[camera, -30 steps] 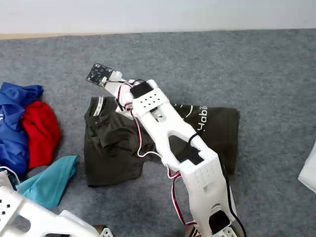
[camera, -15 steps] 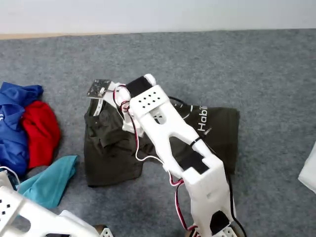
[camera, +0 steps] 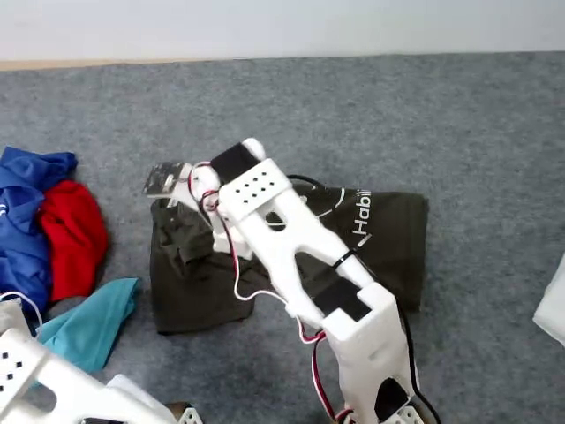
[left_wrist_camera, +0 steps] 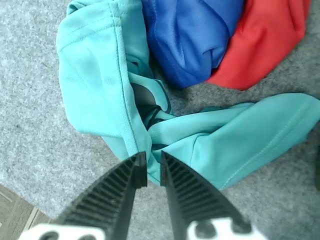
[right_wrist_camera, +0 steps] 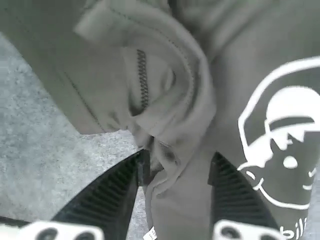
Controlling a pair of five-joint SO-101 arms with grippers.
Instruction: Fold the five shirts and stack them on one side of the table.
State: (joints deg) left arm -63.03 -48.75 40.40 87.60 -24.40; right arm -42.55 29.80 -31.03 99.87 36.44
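Olive cloth lay bunched at the collar end of the dark shirt (camera: pixel 380 230), which sat mid-table with its printed half flat and its other half rumpled. The right gripper (right_wrist_camera: pixel 177 167) hung over that rumpled corner with its jaws spread wide, a raised ridge of the fabric between them but not pinched. To do this fold well, I judged the jaws should close on the whole ridge, both layers together, then carry it across toward the printed side, low and level, so the hem landed square and the loose flap beside the collar did not drag under. The right arm (camera: pixel 300 247) lay across the shirt and hid its middle, so the fold line could not be checked there. Farther out, near one side of the grey table (camera: pixel 397 106), the teal shirt (left_wrist_camera: pixel 95 75), blue shirt (left_wrist_camera: pixel 190 35) and red shirt (left_wrist_camera: pixel 270 35) lay in a touching, unfolded heap. The left gripper (left_wrist_camera: pixel 150 170) hovered just above the teal one, fingers drawn nearly together, holding nothing. A white cloth (camera: pixel 554 305) showed at the opposite edge, well apart.
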